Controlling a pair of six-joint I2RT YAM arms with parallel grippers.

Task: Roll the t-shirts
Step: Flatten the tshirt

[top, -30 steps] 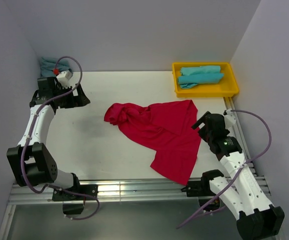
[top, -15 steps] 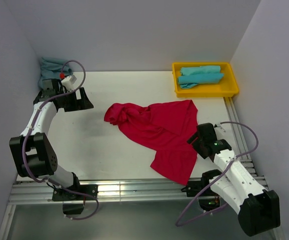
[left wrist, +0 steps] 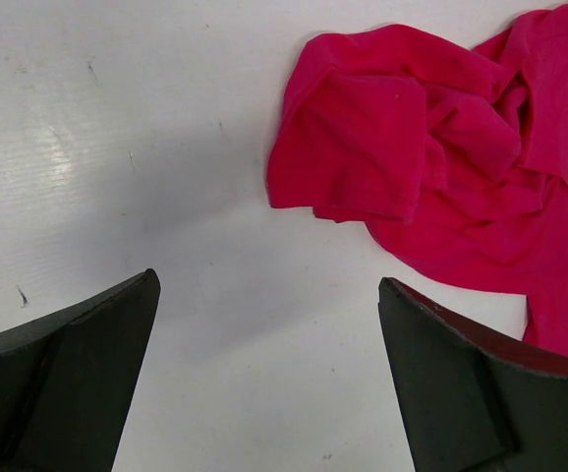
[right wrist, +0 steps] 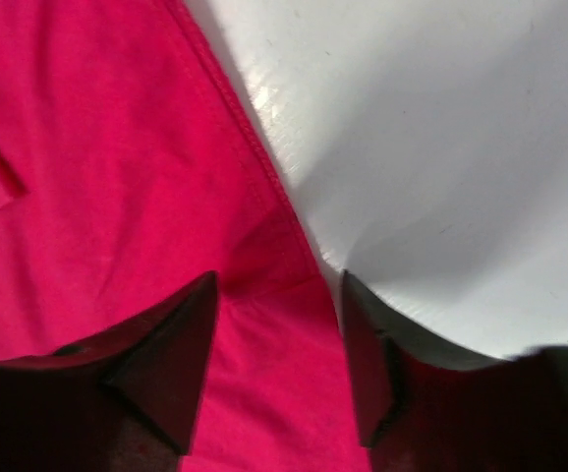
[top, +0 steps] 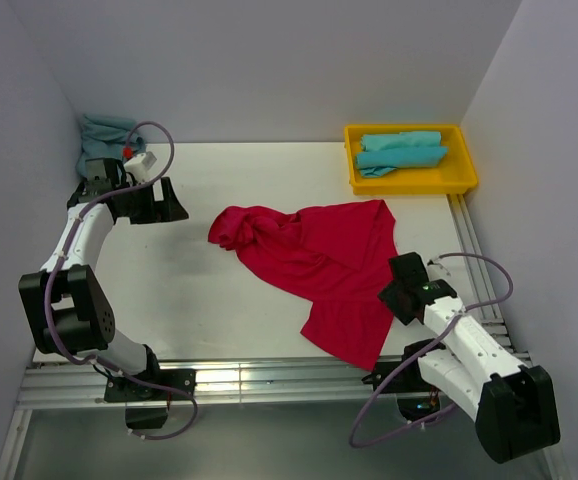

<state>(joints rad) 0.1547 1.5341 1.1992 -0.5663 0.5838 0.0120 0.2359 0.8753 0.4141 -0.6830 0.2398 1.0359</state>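
Red t-shirt lies mid-table, unrolled and rumpled. It is bunched at its far-left end and fans out flat toward the near right, so the long axis runs on that diagonal.

Right claw is at the shirt's right-hand edge, fingers apart. In the wrist view the right claw straddles the stitched hem, red t-shirt to one side and bare table to the other. Nothing is gripped.

Left claw is also spread and empty over bare table. From its wrist view the left claw has the bunched end of the red t-shirt ahead and to the right, apart.

The right arm is the nearer. A pinch on that hem looks like the likely start.

Turquoise t-shirts sit in a yellow tray at the far right.
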